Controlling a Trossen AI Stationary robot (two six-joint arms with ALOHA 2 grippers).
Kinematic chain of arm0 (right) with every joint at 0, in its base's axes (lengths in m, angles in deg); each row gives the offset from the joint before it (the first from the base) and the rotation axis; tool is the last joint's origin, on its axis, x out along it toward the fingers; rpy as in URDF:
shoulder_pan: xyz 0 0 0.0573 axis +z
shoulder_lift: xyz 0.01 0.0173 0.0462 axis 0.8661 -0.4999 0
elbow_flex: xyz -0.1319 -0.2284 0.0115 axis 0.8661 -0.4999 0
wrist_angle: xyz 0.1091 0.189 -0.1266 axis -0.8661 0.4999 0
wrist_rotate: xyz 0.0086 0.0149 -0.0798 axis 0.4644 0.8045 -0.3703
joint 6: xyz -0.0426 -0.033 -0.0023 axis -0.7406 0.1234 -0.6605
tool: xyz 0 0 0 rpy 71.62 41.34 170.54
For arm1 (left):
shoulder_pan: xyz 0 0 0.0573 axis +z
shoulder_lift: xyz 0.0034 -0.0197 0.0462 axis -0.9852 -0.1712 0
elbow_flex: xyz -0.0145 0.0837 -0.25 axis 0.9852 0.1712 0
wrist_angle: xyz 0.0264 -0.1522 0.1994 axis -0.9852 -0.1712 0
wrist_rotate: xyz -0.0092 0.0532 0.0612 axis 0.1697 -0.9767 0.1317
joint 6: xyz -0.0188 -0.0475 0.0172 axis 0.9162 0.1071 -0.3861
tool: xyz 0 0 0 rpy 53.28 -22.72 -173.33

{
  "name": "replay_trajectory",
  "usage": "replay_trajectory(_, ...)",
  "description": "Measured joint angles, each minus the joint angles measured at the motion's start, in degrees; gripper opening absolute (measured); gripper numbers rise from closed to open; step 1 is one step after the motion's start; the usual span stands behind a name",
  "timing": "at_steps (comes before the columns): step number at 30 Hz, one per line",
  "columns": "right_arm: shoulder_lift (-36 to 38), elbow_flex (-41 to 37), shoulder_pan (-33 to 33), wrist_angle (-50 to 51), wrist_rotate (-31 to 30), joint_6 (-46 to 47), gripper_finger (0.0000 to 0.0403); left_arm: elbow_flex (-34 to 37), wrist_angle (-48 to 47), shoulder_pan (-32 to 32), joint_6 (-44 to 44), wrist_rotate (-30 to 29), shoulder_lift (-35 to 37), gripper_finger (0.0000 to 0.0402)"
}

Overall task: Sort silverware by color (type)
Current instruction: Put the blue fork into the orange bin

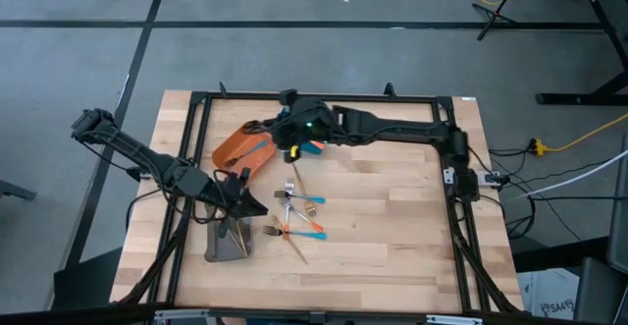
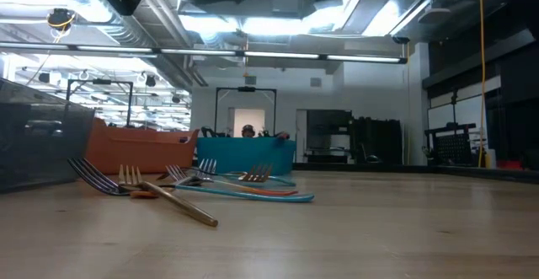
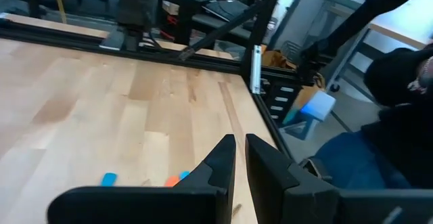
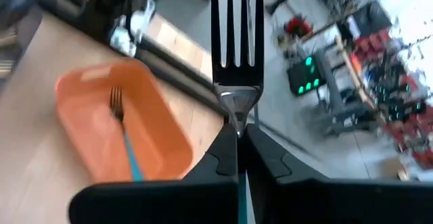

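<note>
High view takes in the wooden tabletop (image 1: 392,197) inside a black frame (image 1: 324,97), with an orange tray (image 1: 240,148) near the far left, a blue tray (image 1: 312,148) just beside it mostly covered by the right arm, and a grey tray (image 1: 228,242) toward the near left. Loose silverware (image 1: 297,217) — forks with blue and orange handles and 2 gold pieces — lies in a small scatter at the middle of the tabletop, between the trays. The right arm reaches in from the far right edge, its fingers (image 4: 238,139) clenched on a fork (image 4: 237,41) with a blue handle, tines pointing away from the wrist, held above the orange tray's edge; 1 blue-handled fork (image 4: 124,132) already lies in that tray. The left arm stretches from the left edge over the grey tray, its fingers (image 3: 240,160) nearly together with a narrow gap — nothing shows between them. No readable writing.
</note>
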Motion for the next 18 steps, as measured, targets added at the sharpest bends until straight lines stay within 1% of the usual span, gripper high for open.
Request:
replay_trajectory(4, -5.6, 6.3, -0.2, -1.0, 2.4, -0.3, 0.0001, 0.0, 0.1, -0.2, 0.2, 3.4, 0.0, 0.003)
replay_trajectory(7, -9.4, 9.0, -0.2, -1.4, 4.6, -0.3, 0.0001, 0.0, -0.2, -0.9, 0.2, 4.6, 0.0, 0.003)
replay_trajectory(11, -12.7, 9.0, -0.2, -2.8, 8.4, -2.8, 0.0001, 0.0, -1.5, -2.3, 0.5, 4.6, 0.0, 0.003)
replay_trajectory(18, -17.8, 9.1, -0.4, -5.6, 10.1, -4.6, 0.0001, 0.0, -1.9, -5.0, 0.5, 4.6, 0.0, 0.003)
